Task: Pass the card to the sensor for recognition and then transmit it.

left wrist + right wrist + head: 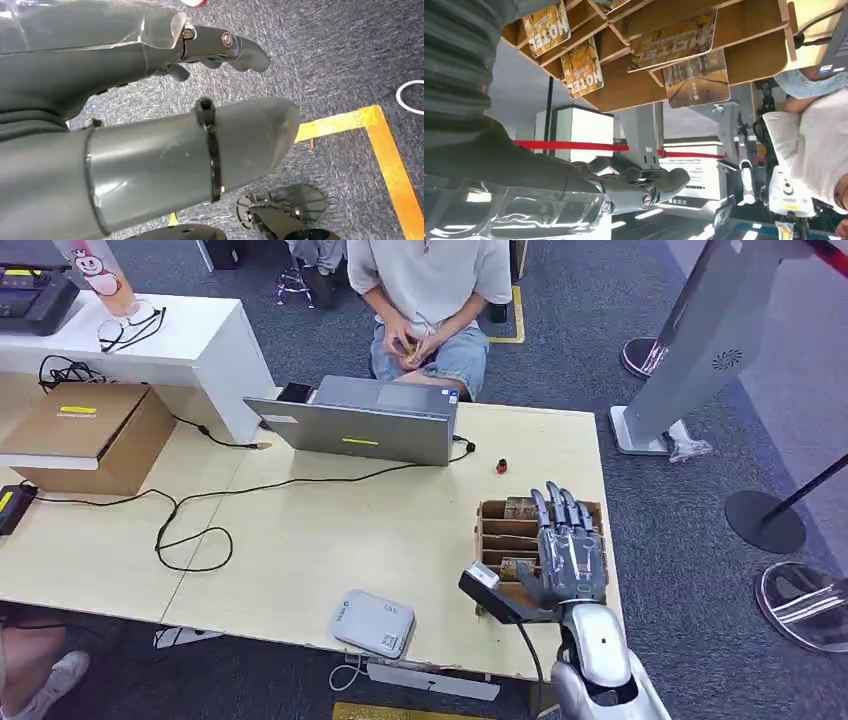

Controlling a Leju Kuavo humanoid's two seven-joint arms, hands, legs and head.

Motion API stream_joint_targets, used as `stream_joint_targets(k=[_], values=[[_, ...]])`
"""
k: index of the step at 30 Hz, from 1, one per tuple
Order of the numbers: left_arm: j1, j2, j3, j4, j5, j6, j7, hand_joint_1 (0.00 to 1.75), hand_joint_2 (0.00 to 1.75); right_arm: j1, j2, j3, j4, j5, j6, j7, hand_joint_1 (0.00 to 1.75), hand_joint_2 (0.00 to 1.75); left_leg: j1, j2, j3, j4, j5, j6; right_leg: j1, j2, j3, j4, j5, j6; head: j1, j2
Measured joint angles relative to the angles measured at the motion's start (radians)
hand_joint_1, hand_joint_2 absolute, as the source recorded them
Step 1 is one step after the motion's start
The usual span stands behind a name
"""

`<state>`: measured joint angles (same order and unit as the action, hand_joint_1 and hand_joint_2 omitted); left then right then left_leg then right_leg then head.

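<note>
A wooden card rack (495, 530) stands at the table's right front, with several yellow-brown hotel cards in its slots. In the right wrist view the rack (624, 90) is close, and the cards (681, 40) stick out of it. My right hand (567, 550) hovers flat over the rack, fingers stretched forward and holding nothing; the right hand (574, 185) is empty there too. A grey-white sensor box (372, 623) lies near the table's front edge, left of that hand. My left hand (100, 65) hangs over blue carpet, fingers loose and empty.
A grey laptop (360, 425) sits at the table's far middle, with a person seated behind it. A black cable (190, 530) loops across the left half, near a cardboard box (85, 435). A small red object (501, 467) lies beyond the rack. A white counter (190, 340) stands at the back left.
</note>
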<state>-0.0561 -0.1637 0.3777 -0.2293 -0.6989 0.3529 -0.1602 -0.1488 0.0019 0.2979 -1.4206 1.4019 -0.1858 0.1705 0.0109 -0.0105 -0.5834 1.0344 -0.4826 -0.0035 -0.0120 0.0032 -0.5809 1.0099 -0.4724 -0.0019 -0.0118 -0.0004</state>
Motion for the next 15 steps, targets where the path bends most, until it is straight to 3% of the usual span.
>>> stream_joint_targets(k=[15], values=[[0.0,0.0,0.0,0.0,-0.001,-0.002,0.003,0.0,0.0,0.004,0.0,0.0,0.0,0.001,0.0,0.0,0.14,1.75,0.0,0.0,0.0,0.0,0.0,0.0,0.0,0.0,0.0,0.0,0.0,0.0,0.0,0.0]])
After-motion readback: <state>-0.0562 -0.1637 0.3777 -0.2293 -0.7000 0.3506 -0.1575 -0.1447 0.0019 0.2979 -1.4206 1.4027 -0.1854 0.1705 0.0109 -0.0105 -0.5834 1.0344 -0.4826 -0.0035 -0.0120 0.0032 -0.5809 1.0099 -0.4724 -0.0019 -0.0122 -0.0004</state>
